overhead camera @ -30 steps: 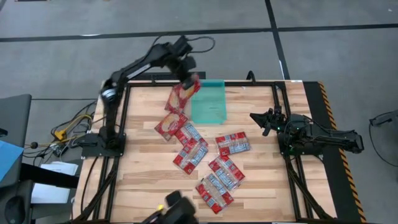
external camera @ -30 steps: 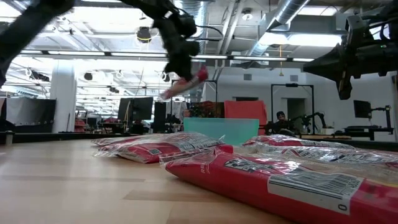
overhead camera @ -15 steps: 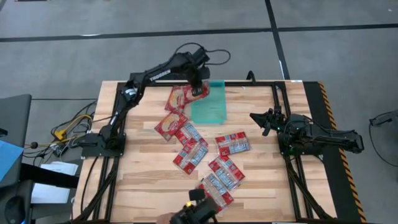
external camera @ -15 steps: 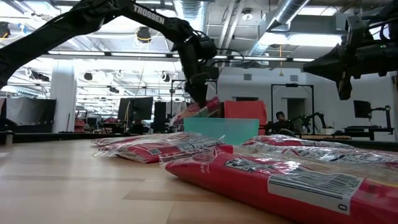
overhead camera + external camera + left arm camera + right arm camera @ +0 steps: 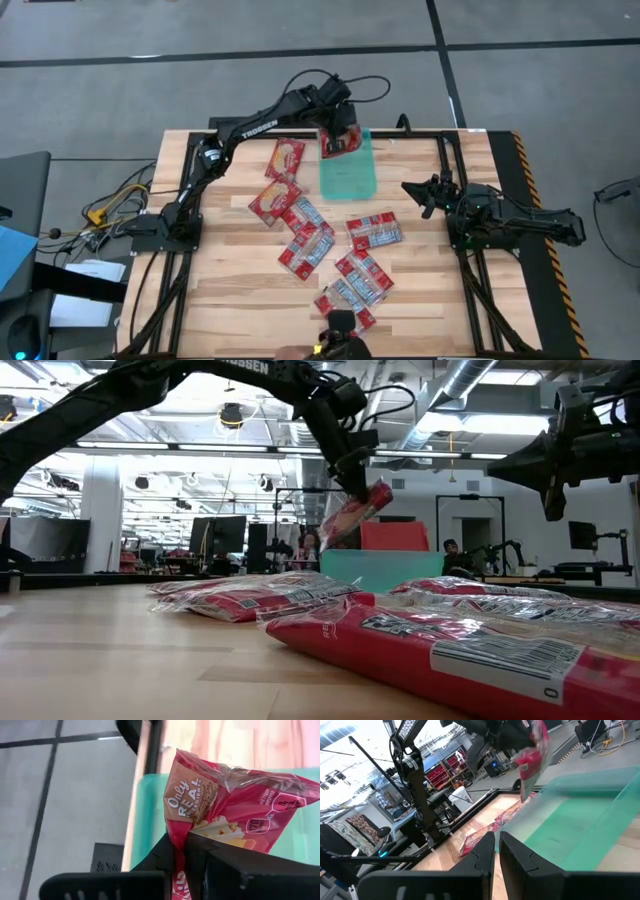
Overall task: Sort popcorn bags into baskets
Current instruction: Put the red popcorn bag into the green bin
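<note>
While the left end effector (image 5: 338, 128) hangs over the far end of the teal basket (image 5: 350, 176), we see its fingers clamped on one popcorn bag (image 5: 340, 140), a red packet with a yellow popcorn picture, held in the air above the bin. In the left wrist view that held bag (image 5: 235, 815) droops over the basket's rim (image 5: 142, 820).

Seven more packets lie loose on the desk (image 5: 230, 270): two yellow-print ones (image 5: 286, 158) just left of the basket, five silver-and-blue ones (image 5: 374, 231) spread toward the near edge, some overlapping. None sits between the held bag and the bin.

The right end effector (image 5: 418, 193) waits at the desk's right side, well apart from the bags, fingers together. Its wrist view shows them nearly touching (image 5: 496, 851).

The desk is light wood planks with a black frame and hazard striping at the right edge. Grey floor around it, cables (image 5: 115, 200) on the left. Low view shows an open workshop, ceiling ducts, and a person (image 5: 450, 550) seated far behind.
</note>
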You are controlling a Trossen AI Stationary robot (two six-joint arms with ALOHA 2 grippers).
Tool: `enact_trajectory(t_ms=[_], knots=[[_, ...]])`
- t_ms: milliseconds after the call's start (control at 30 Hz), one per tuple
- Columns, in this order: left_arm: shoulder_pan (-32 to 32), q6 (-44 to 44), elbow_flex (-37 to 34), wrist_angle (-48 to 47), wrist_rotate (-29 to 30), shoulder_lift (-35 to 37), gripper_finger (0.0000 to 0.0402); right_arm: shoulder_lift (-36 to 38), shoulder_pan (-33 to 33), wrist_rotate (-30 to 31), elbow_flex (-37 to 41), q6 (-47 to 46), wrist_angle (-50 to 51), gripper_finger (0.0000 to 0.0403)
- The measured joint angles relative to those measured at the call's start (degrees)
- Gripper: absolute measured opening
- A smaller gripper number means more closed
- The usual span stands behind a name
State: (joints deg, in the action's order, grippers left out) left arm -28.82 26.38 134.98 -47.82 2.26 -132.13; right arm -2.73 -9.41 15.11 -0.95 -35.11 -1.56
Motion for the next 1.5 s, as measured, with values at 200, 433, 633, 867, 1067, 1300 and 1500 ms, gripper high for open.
enact_trajectory(t_ms=[200,433,633,867,1067,1300,1500], knots=[[0.3,-0.3,-0.4,2.4,1.1,-4.2,0.0005,0.1,0.0,0.0,0.0,-0.8,-0.1,0.0054],[-0.2,0.5,-0.3,-0.2,1.8,-7.4,0.0006,-0.7,0.0,0.1,0.0,-0.9,-0.2,0.0054],[-1.6,3.2,-0.3,-1.4,4.5,-8.0,0.0006,-0.6,0.0,0.2,0.0,-0.9,-0.2,0.0054],[-2.4,2.2,-0.3,-1.7,4.5,-8.0,0.0019,-0.6,0.0,0.3,0.0,-0.9,-0.2,0.0054],[-2.2,4.5,-0.3,-1.7,4.5,-8.0,0.0067,-0.6,0.0,0.3,0.0,-0.9,-0.2,0.0054],[-1.9,1.3,0.0,-2.2,5.8,-7.6,0.0153,-0.6,0.0,0.3,0.0,-0.9,-0.2,0.0054],[-2.4,-8.9,0.0,-7.6,5.9,0.2,0.0207,-0.6,0.0,0.3,0.0,-0.9,0.0,0.0054]])
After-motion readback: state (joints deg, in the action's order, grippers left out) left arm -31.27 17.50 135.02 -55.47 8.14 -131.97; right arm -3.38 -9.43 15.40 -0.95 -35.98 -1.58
